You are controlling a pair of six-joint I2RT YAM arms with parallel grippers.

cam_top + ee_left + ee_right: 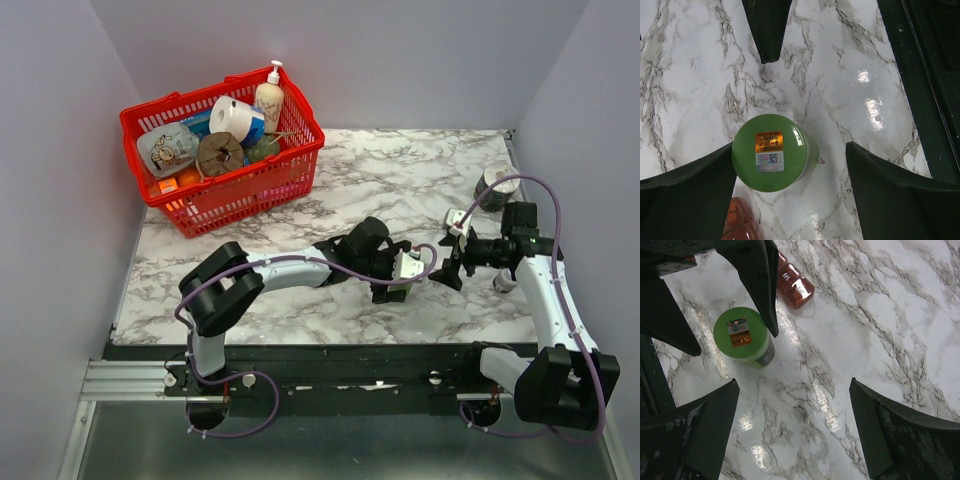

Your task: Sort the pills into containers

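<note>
Your left gripper [790, 152] is spread wide around the green-lidded jar [771, 152], with one finger just beside it and the other apart. Your right gripper [793, 385] is spread too, holds nothing, and hangs over the table [400, 170] close by. The containers [796, 284] lie flat just beside the jar (a red-brown strip of little boxes). I think you are at the start, grabbing the jar. Next, squeeze it softly and evenly so it does not tip. Then the lid must come off.

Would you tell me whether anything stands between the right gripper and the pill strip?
Only bare marble lies between the right gripper and the pill strip's exposed end; a left gripper finger covers more of it, beside the green jar.
</note>
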